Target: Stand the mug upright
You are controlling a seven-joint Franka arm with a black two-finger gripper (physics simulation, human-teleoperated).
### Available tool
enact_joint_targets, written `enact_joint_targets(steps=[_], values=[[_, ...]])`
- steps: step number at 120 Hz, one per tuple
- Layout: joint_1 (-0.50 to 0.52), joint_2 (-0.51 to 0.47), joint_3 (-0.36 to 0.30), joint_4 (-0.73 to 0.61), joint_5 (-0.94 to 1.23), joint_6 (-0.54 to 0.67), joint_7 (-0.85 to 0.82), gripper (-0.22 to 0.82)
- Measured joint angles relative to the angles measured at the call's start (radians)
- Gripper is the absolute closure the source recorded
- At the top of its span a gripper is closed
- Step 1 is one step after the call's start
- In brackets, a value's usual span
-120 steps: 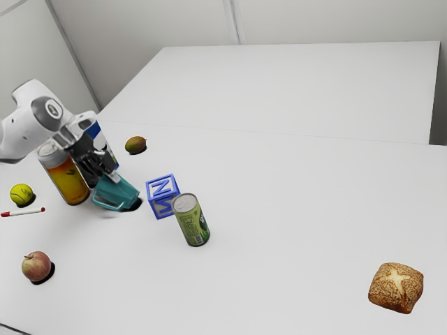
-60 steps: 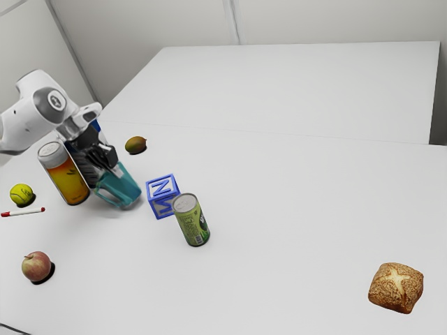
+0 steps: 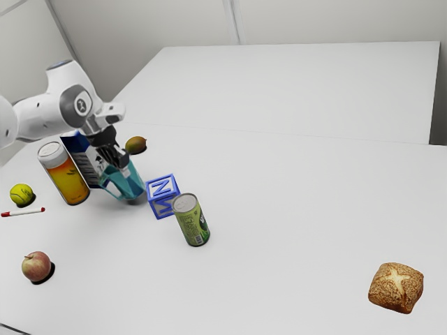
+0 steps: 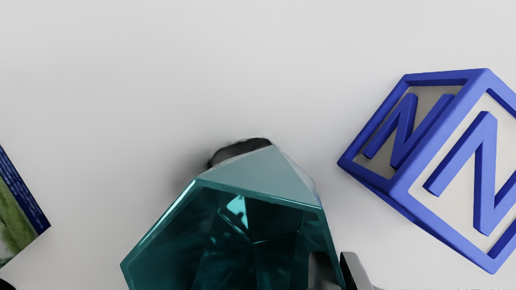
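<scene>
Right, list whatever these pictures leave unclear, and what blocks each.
Mug's underside: wrist view, hidden behind its own walls.
Rest of the mug: wrist view, cut off by the bottom edge.
Carton: exterior view, partly behind the bottle and arm; wrist view, cut off by the left edge.
Can's fine print: exterior view, too small.
Arm's base: exterior view, beyond the left edge.

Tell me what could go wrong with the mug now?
The fingers pinch just one side of the mug, so it might swing or slip. It's tilted, so if they let go now, it could topple. And the block is close by, so the mug might bump it.
</scene>
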Motion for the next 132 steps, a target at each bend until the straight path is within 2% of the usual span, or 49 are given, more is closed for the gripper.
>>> enact_joint_targets(steps=[34,77,116,132], values=[[-0.013,-0.058,-0.007,-0.117,0.023,0.080,-0.021,0.79],[-0.025,-0.064,-0.007,-0.147,0.053,0.099,-0.040,0.78],[-0.039,-0.081,-0.010,-0.147,0.052,0.093,-0.039,0.50],[-0.036,-0.141,-0.023,-0.146,0.052,0.080,-0.039,0.42]])
